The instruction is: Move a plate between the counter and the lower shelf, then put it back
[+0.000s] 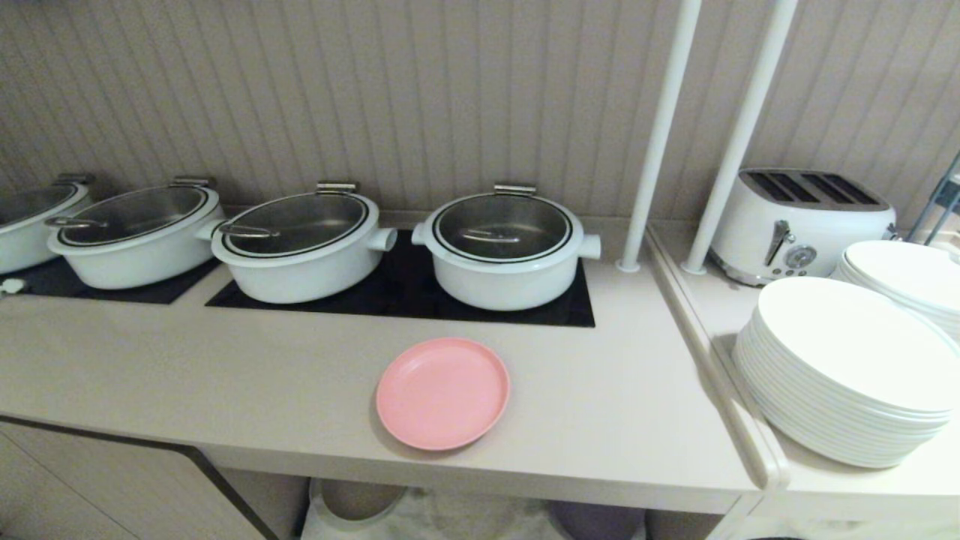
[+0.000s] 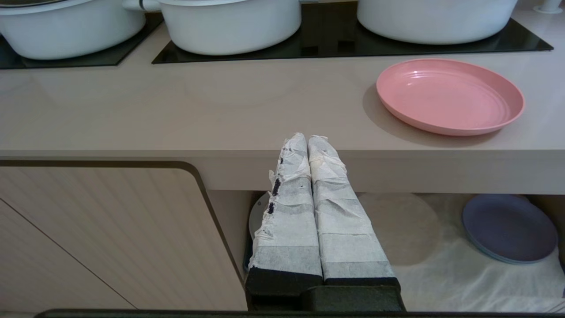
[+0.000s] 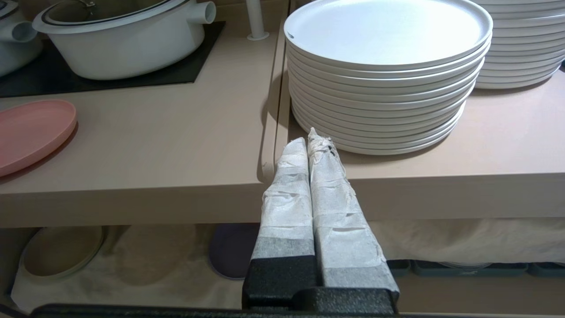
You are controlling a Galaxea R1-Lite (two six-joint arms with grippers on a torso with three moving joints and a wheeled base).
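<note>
Plate (image 2: pixel 450 95) lies on counter (image 2: pixel 220 110), well apart from left gripper (image 2: pixel 307 140)

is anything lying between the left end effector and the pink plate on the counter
Nothing visible does. The shut left end effector sits in front of the glossy beige counter's front edge, and only bare worktop separates it from the round matte pink plastic plate. The white pots stand farther back.

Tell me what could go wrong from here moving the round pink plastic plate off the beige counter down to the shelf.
1. The round pink plastic plate lies flat on the glossy beige counter, so the shut left gripper may push it along, not lift it.
2. The white lidded pot stands close behind; a shove could knock it.
3. The cloth-lined lower shelf already holds a purple plate, crowding the placement.
</note>
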